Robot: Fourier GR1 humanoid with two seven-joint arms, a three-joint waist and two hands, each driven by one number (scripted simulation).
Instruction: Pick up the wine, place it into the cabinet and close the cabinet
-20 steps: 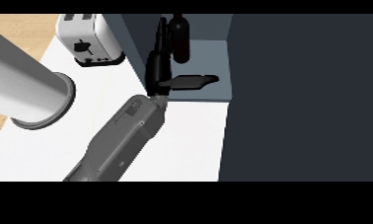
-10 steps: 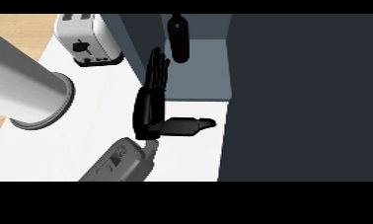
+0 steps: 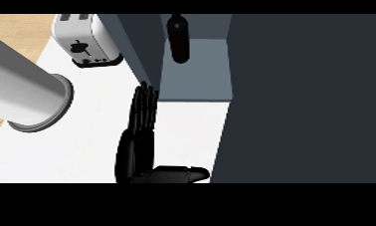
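Already placed, by the look of it: see the wine point(image 3: 178, 38) inside the cabinet point(image 3: 197, 78), on its shelf toward the back edge and left of middle, free of any hand. Hard to tell upright from tilted at this steep angle. Only the closing left to do.

Note the left hand point(image 3: 140, 135) over the counter point(image 3: 81, 145), just off the shelf's front left corner: flat, straightened out, holding nothing, fingertips point(image 3: 144, 90) at the near edge of the cabinet's left side wall, thumb stuck out toward the counter's right edge. Cannot tell touching from just short. No sight of the right hand; only a round grey object at the counter's left edge.

Likely trouble from here:
- Pushing on the door's thin edge rather than its outer face, then slipping past to the inside and jamming the fingers between door and shelf.
- Sweeping from the wrong side, so opening wider instead of shutting.
- Toppling the wine: slim, probably tippy, and close behind the door's swing. Risk of a knock from a fingertip reaching too deep.
- Brushing the toaster point(image 3: 86, 41) at the counter's far left corner on any wide outward swing.
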